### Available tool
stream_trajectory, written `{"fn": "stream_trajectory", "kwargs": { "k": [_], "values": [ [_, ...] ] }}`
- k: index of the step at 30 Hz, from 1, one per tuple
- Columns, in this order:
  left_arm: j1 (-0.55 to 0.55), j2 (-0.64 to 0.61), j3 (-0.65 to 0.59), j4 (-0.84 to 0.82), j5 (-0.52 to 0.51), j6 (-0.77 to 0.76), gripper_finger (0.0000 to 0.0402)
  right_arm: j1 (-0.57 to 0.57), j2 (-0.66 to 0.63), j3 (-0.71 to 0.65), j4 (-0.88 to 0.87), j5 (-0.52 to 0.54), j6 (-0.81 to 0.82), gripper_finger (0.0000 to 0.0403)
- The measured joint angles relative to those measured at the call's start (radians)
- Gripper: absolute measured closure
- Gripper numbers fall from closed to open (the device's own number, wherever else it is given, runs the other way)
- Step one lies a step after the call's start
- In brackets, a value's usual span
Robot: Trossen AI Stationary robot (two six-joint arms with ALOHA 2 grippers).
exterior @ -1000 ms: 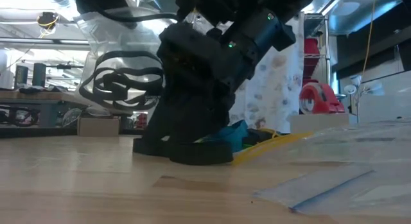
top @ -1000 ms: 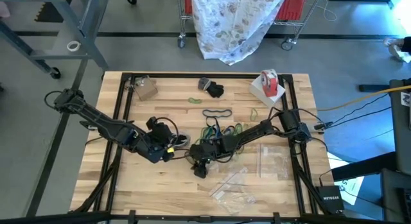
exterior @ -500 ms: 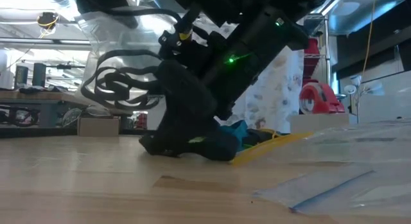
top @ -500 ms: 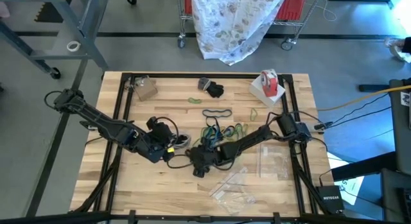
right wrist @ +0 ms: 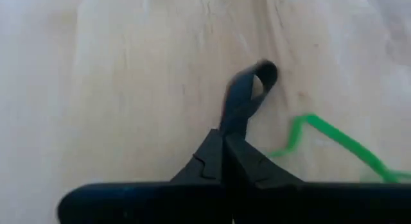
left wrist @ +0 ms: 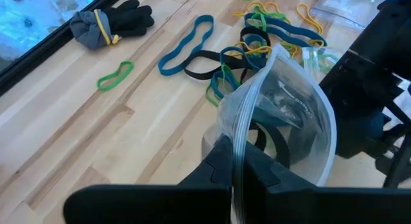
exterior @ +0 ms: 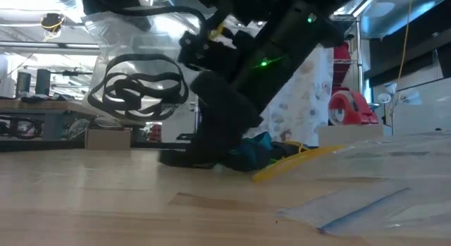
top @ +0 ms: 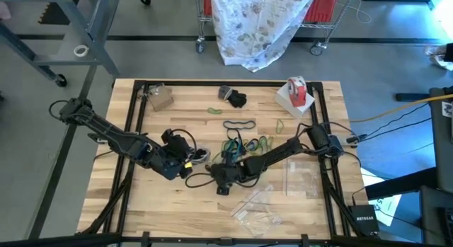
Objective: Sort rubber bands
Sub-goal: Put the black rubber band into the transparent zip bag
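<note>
- My right tool (right wrist: pixel 225 142) is clenched on a black rubber band (right wrist: pixel 247 95), low on the desk (top: pixel 141 204) beside the pile of rubber bands (top: pixel 244 143).
- My left tool (left wrist: pixel 232 161) pinches a clear bag (left wrist: pixel 289 121) holding black bands.
- Risk: the thin loop could slip out, or drag the green band (right wrist: pixel 321 137) along as I lift.
- Wooden desk; a workshop lies beyond.

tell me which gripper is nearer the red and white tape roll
Right. The right gripper sits mid-table, shut on a black rubber band; the tape roll is at the far right corner. The left gripper is slightly farther.
</note>
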Motion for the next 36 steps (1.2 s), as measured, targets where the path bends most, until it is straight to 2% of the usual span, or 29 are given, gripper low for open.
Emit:
{"fn": "stream_trajectory", "kwargs": {
  "k": [8, 19, 25, 29, 36],
  "values": [
    [-0.03, 0.02, 0.0, 0.004, 0.0, -0.054, 0.0401, 0.056, -0.16, 0.002, -0.117, 0.104, -0.129, 0.0401],
    [-0.08, 0.108, 0.0, 0.086, 0.0, -0.126, 0.0401, 0.094, -0.393, 0.003, -0.147, 0.114, -0.258, 0.0402],
    [-0.085, 0.16, 0.0, 0.166, 0.0, -0.126, 0.0402, 0.092, -0.465, 0.004, -0.037, 0.146, -0.353, 0.0402],
    [-0.082, 0.206, 0.0, 0.242, 0.0, -0.102, 0.0402, 0.086, -0.474, 0.005, 0.11, 0.147, -0.418, 0.0403],
    [-0.081, 0.235, 0.0, 0.335, -0.001, -0.08, 0.0401, 0.055, -0.473, 0.005, 0.23, 0.143, -0.481, 0.0403]
  ]
}}
